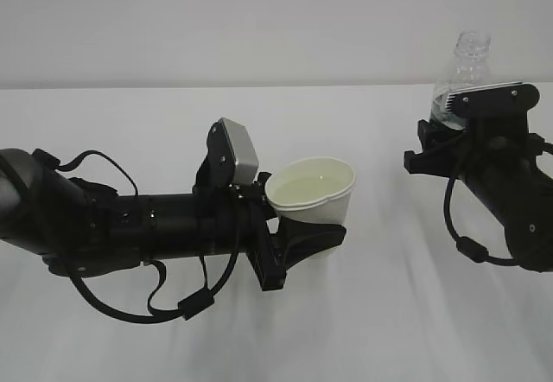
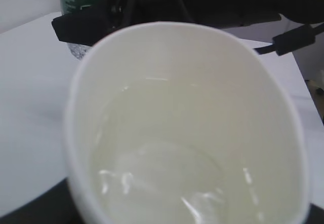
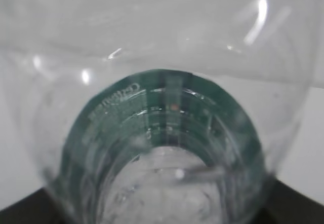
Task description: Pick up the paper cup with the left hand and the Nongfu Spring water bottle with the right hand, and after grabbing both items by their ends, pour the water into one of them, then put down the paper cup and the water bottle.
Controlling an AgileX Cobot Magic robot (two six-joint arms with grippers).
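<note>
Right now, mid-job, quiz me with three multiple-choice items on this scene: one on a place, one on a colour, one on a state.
1. Where is the Nongfu Spring water bottle?
A. Far right, in the right pincer
B. Lying beside the cup
C. In the left pincer

2. The bottle's label colour?
A. Red
B. Dark green
C. Blue

3. The paper cup is:
A. Empty
B. Tipped over
C. Upright, holding water

Answers: 1 A, the exterior view shows it upright at the right arm. 2 B, green band in both wrist views. 3 C, liquid fills it, gripped by the left pincer.

paper cup: matt white paper | bottle: clear glossy ribbed plastic | tabletop: matt white
</note>
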